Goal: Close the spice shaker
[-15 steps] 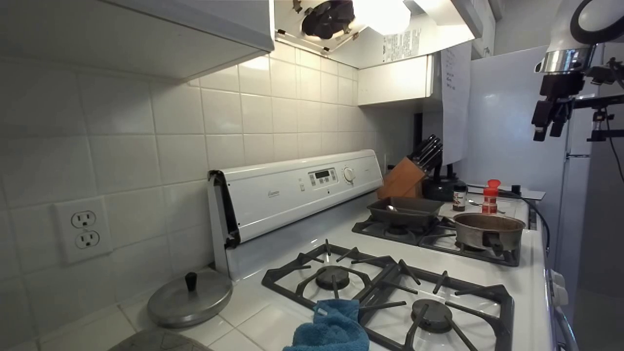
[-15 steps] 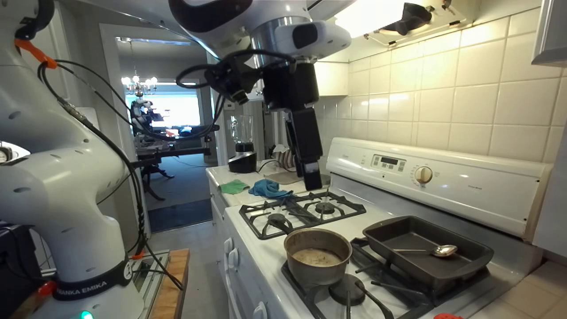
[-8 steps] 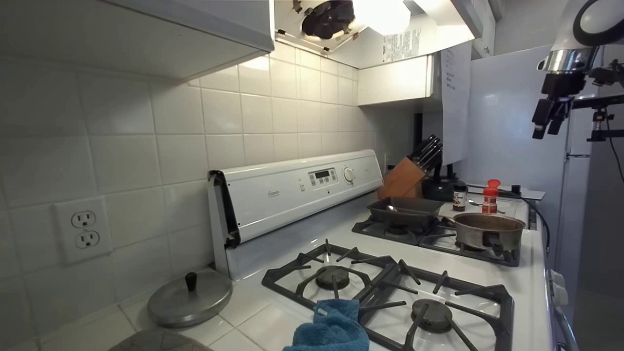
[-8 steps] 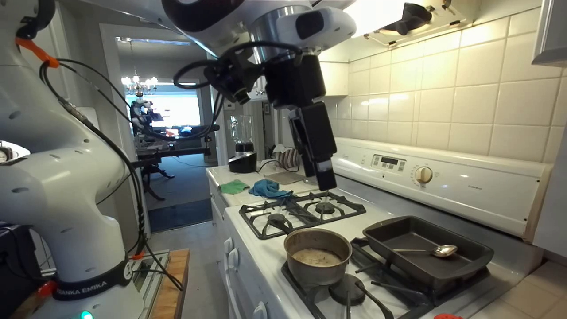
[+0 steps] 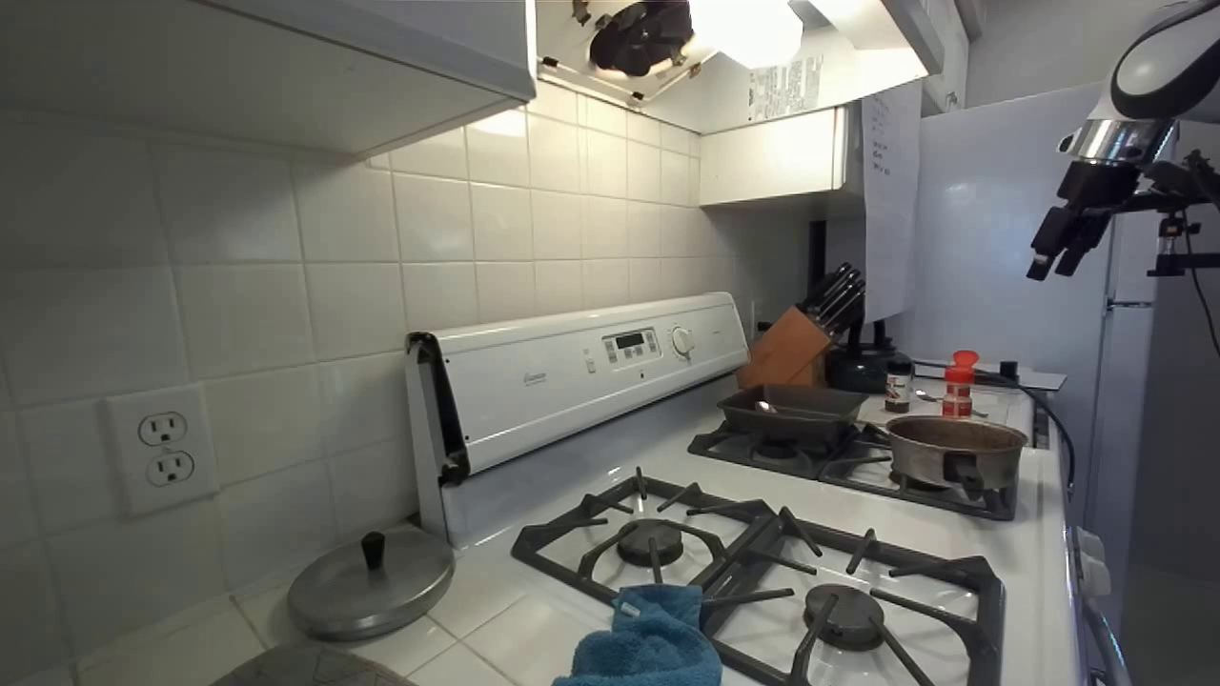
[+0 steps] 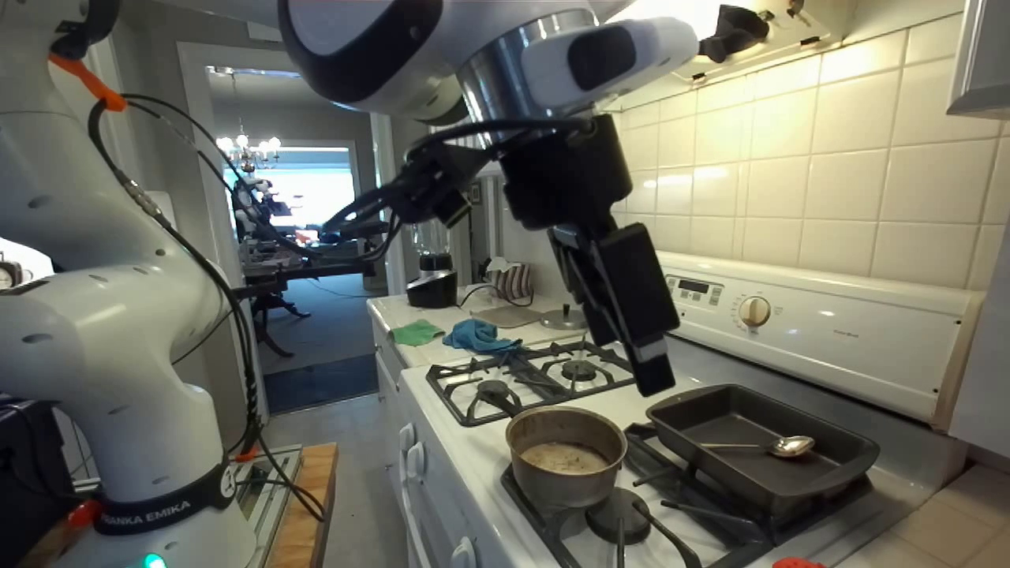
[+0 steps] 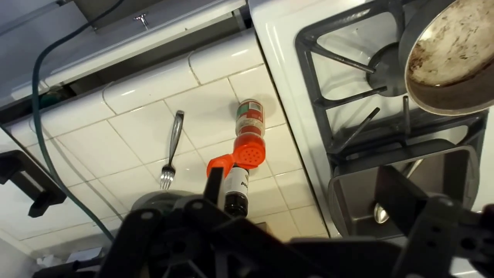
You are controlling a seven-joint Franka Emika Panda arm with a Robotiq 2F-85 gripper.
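One slim, red-topped spice shaker [image 7: 250, 129] stands on the white-tiled desk [image 7: 135, 127], lower than the black, parted pincer [image 7: 305, 185]; probably light, stiff and slippery, best pinched across open red flap [image 7: 220, 164] and perforated cap [image 7: 250, 151].

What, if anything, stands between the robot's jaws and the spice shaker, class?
Nothing visible: in the wrist view no kitchen item covers the spice shaker, its red lid open. A dark-capped bottle stands nearby, partly behind it.

hand [image 6: 631, 361]: aloft, tilted downward | saucepan [image 6: 556, 485]: on nearer grate [image 6: 710, 514] | metal spoon [image 6: 791, 447]: in baking pan [image 6: 730, 412]
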